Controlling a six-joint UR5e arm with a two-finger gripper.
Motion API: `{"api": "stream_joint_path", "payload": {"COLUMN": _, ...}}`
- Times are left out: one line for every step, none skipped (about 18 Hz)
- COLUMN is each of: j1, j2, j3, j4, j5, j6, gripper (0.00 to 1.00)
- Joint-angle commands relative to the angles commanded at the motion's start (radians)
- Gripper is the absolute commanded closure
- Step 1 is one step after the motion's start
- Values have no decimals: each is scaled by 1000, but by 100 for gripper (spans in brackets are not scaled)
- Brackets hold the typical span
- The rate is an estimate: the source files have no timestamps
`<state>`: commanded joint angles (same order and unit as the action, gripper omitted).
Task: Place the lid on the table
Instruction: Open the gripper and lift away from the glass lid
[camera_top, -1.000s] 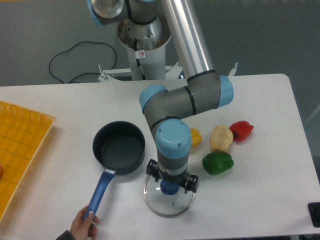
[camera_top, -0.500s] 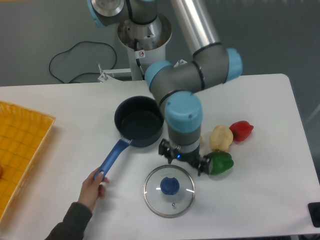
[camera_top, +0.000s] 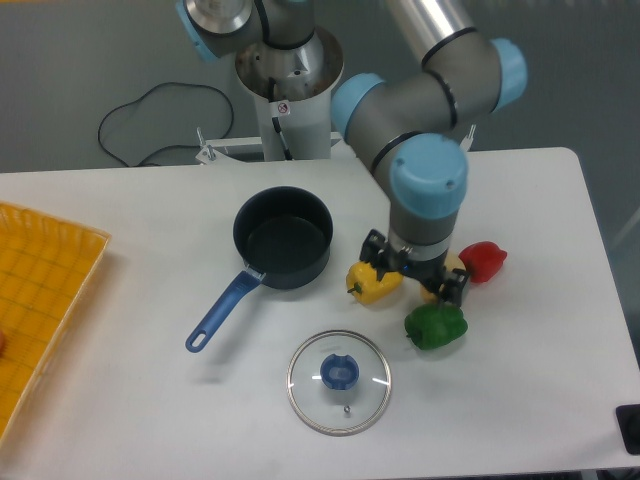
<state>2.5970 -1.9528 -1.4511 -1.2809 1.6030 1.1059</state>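
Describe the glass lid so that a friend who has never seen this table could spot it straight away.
Start at the white table and find the dark saucepan with the blue handle near its middle. Toward the front edge, lying flat on its own, is the lid. It is the only see-through round thing, with a thin metal rim and a blue knob at its centre.

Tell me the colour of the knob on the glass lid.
Blue. The knob sits at the centre of the lid, clearest in the fixed camera view.

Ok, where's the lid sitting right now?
The lid lies flat on the table near the front edge, just below the saucepan and left of the green pepper.
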Motion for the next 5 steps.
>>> {"api": "stream_joint_path", "payload": {"j1": 2, "j2": 2, "j3": 2, "j4": -2, "j5": 0, "j6": 3, "gripper": 0}}
{"api": "stream_joint_path", "payload": {"j1": 2, "j2": 2, "j3": 2, "j4": -8, "j5": 0, "j6": 5, "gripper": 0}}
{"api": "stream_joint_path", "payload": {"j1": 5, "j2": 2, "j3": 2, "j4": -8, "j5": -2, "j6": 12, "gripper": 0}}
{"api": "stream_joint_path", "payload": {"j1": 6, "j2": 3, "j3": 0, "j4": -9, "j5": -2, "j6": 18, "gripper": 0}}
{"api": "stream_joint_path", "payload": {"j1": 6, "j2": 3, "j3": 2, "j4": -12, "j5": -2, "j6": 20, "gripper": 0}}
